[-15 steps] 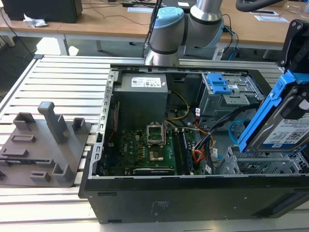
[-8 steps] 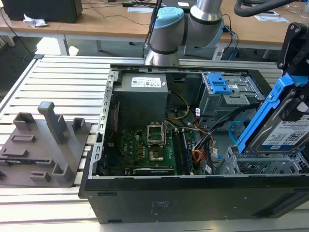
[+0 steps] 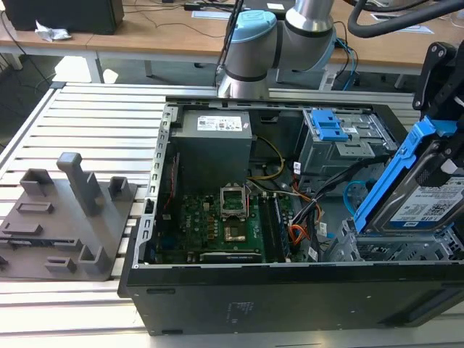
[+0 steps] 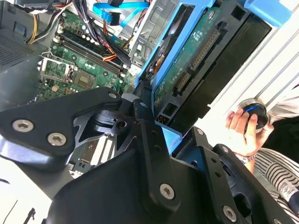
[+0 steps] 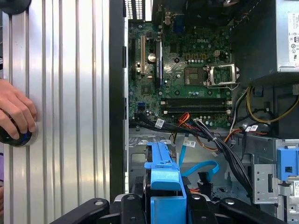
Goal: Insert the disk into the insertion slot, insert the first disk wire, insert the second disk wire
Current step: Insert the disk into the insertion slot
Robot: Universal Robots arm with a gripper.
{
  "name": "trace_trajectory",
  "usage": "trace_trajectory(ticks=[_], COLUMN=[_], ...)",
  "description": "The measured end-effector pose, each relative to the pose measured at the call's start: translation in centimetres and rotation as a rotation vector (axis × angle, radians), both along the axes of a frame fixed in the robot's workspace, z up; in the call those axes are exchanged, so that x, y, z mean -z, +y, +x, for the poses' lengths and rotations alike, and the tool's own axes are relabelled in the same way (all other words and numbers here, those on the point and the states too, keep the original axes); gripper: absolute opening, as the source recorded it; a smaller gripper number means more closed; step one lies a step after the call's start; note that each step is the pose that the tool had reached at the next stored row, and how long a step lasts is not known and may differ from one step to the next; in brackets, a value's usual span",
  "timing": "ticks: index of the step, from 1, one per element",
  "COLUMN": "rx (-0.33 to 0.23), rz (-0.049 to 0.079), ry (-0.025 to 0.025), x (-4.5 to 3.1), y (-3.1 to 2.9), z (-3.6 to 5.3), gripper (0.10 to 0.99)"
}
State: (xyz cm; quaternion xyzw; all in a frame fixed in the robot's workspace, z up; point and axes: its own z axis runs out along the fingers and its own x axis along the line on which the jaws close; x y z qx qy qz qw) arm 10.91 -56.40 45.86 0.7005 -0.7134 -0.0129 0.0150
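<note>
Disk (image 3: 415, 190), white blue-printed label (image 3: 438, 206), in end effector (image 5: 166, 207)

case (image 3: 290, 297) on table (image 3: 94, 123) | fixture block (image 3: 65, 217) beside it, the exterior view's left | disk (image 3: 435, 206) tilted over insertion slot (image 3: 391, 250), case's near corner, the exterior view's right

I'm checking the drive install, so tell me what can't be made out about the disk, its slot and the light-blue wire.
1. The disk: exterior view, cut off by the picture's right edge.
2. The insertion slot: exterior view, the tilted disk covers its bay, so whether the disk has entered is hidden.
3. The second disk wire: exterior view, part of its loop passes behind the disk's blue frame.
</note>
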Motion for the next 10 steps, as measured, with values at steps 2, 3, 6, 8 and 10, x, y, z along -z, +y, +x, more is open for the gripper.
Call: trace_trajectory(ticks=[2,3,6,8,10], rx=[0.0,0.0,0.0,0.0,0.0], rz=[0.0,0.0,0.0,0.0,0.0], ry=[0.0,0.0001,0.0002,0.0003,0.0003], x=[0.15,0.21,0.41,0.58,0.81], y=[0.02,0.04,0.26,0.5,0.77], z=[0.13,0.2,0.46,0.55,0.63], gripper=[0.365,0.365,0.365,0.365,0.365])
